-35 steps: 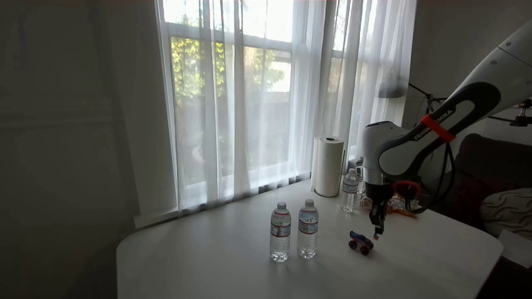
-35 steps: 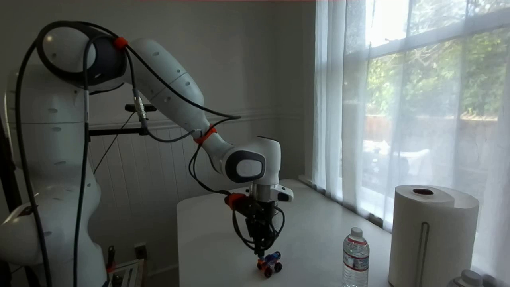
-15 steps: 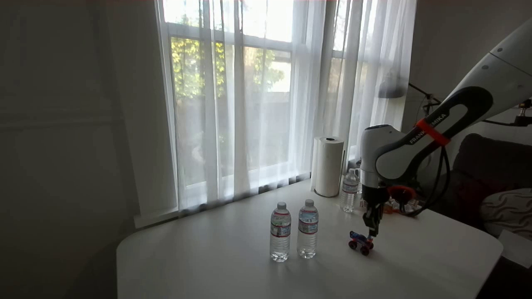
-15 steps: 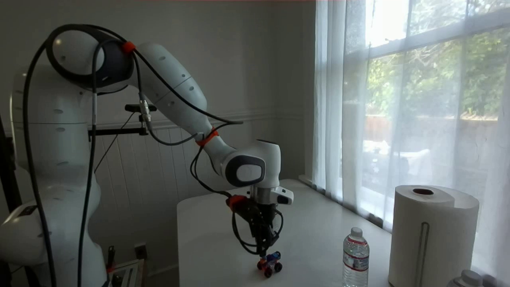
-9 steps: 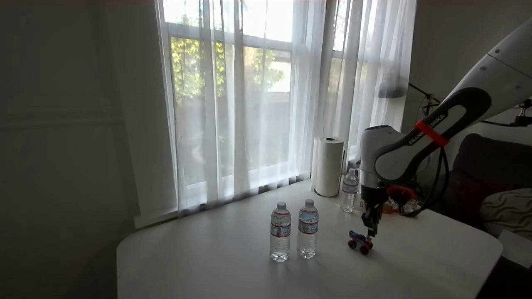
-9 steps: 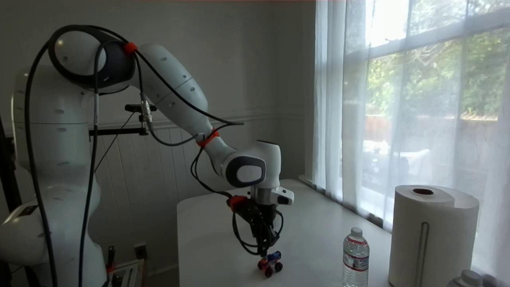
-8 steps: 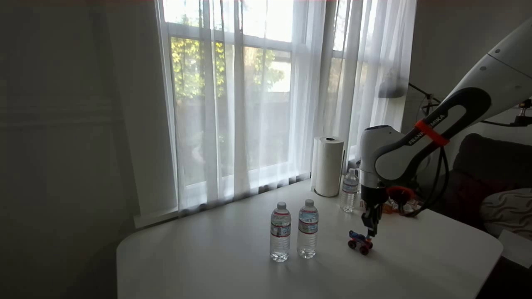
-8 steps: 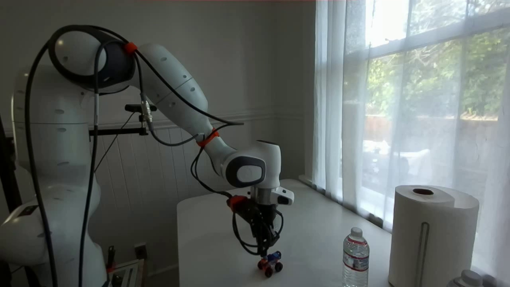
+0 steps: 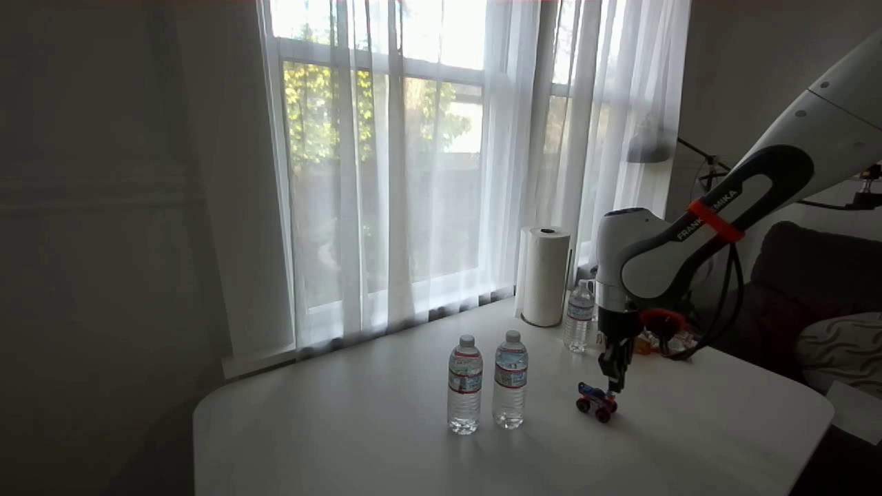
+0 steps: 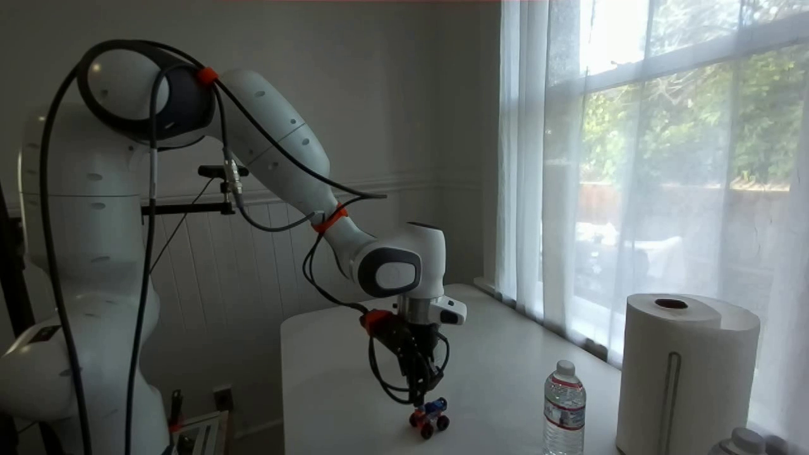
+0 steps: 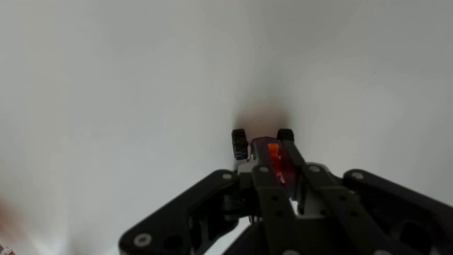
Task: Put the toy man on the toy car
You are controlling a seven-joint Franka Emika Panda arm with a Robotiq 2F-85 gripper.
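Toy man [image 11: 274,156] pinched by gripper [image 10: 417,402] at top of toy car [image 9: 595,401], contact unclear; if released off-centre, may be tipped off.

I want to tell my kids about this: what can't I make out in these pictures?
Toy man, apparently the orange-red bit: wrist view, mostly hidden by the gripper; pinched or loose, I can't tell.
Toy car: wrist view, much of it covered by the gripper.
Water bottle: in an exterior view, base cut off by the bottom edge.
Corner object: wrist view, cut off at lower left.
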